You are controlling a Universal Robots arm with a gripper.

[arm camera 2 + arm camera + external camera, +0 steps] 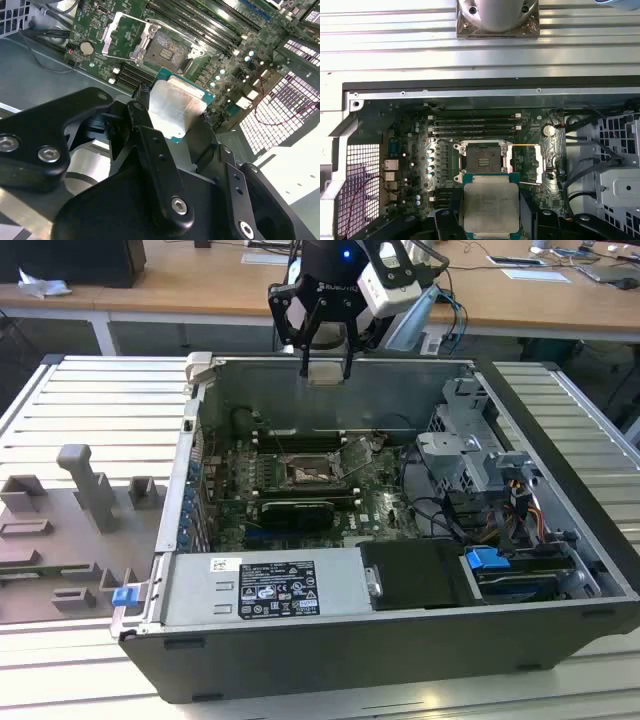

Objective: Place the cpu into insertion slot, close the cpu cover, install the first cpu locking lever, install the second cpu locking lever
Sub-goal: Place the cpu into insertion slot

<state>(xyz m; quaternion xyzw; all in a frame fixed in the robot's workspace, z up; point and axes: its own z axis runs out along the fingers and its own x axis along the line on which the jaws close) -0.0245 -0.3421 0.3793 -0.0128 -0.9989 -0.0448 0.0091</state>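
Observation:
My gripper (325, 368) hangs above the open computer case, near its back wall, shut on the cpu (325, 371). In both wrist views the cpu (176, 106) (491, 202) shows as a pale silvery square with a green edge, pinched between two black fingers (142, 107). The insertion slot (316, 473) (167, 48) (482, 160) lies below on the green motherboard, its dark centre bare. Beside the slot the cpu cover (125, 31) (538, 162) stands swung open on its hinge. The cpu is well above the slot and apart from it.
Long memory slots (475, 125) run beside the socket. A black card (297, 512) lies in front of it. A power supply (265, 588), a drive cage (470, 450) and cables (440, 510) crowd the case. Grey fixtures (90, 485) stand on the exterior view's left.

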